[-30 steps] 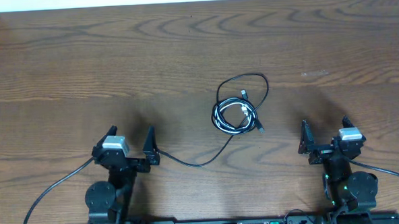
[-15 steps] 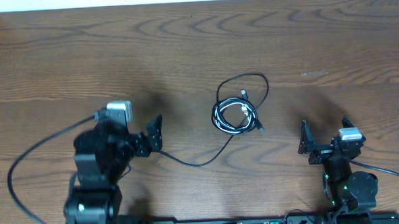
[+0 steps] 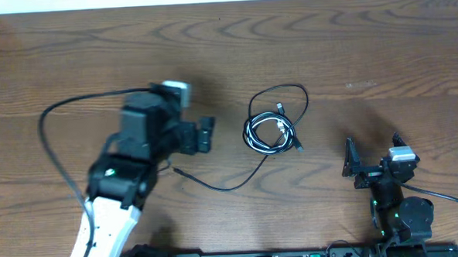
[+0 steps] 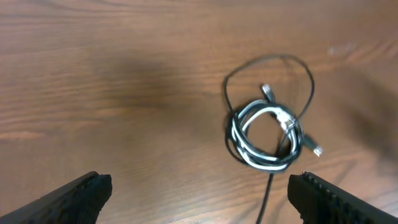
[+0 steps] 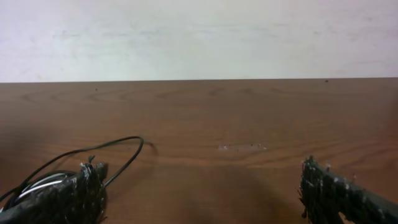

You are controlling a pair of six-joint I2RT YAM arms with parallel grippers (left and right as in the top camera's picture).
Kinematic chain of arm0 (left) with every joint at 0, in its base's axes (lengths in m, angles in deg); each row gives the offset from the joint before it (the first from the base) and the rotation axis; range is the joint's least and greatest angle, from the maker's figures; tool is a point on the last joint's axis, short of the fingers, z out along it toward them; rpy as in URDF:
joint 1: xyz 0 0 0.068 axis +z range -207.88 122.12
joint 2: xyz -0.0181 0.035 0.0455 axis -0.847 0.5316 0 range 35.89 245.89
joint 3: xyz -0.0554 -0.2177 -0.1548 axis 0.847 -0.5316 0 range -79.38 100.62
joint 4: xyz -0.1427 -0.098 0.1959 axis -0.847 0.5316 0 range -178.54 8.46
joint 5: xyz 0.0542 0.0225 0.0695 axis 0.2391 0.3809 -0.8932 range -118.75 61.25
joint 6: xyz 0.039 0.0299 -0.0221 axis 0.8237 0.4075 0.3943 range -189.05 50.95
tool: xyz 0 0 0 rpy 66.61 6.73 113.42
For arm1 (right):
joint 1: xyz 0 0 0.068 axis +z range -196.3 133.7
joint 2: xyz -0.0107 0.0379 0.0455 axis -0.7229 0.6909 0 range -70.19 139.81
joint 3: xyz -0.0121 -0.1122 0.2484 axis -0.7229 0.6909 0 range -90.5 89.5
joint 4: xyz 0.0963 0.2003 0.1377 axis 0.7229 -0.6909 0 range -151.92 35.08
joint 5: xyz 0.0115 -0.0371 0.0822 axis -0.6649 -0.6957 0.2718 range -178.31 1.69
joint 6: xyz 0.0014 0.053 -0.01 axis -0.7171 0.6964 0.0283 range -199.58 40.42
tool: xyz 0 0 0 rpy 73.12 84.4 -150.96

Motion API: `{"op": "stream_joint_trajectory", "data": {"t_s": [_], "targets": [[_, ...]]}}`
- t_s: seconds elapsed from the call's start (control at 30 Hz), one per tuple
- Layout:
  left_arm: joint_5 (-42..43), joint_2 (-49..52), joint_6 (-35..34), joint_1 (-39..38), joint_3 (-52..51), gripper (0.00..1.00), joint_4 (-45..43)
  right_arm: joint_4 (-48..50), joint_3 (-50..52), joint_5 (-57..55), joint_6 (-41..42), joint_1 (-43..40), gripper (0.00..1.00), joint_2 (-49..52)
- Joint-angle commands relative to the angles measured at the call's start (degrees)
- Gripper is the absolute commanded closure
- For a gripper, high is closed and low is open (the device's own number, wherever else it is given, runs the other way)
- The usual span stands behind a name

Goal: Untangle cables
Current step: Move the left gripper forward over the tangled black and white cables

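- Left claw [image 3: 204,135] is spread wide and empty, hanging near the tangled cables [image 3: 272,131], which lie just right of the middle of the surface [image 3: 71,58].
- From its wrist the cables sit ahead, off toward the right-hand finger. One black cable trails back toward the near edge.
- Right claw [image 3: 372,159] gapes too and holds nothing. It sits by the near edge, well apart, so the left arm is nearer.
- Since a second ago the left arm has swung up from the near edge. Cables and right arm are unmoved.

Grained table [image 3: 380,37], sheathed cables [image 3: 249,135]
Dark wood with a low sheen; black and white sheaths look like smooth plastic.
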Motion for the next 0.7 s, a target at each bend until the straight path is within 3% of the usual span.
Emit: {"op": "stream_joint_trajectory", "data": {"t_s": [0.0,0.2,0.67], "targets": [[-13.0,3.5,1.5,-6.7,1.4,0.02,-0.7,-0.2,0.0,0.2,0.3,0.0,0.01,0.0],[-13.6,9.4,4.1,-11.5,1.4,0.02,-4.5,-0.2,0.0,0.2,0.3,0.0,0.01,0.0],[-7.9,25.8,4.2,-12.2,1.3,0.02,-16.5,-0.2,0.0,0.2,0.3,0.0,0.01,0.0]]}}
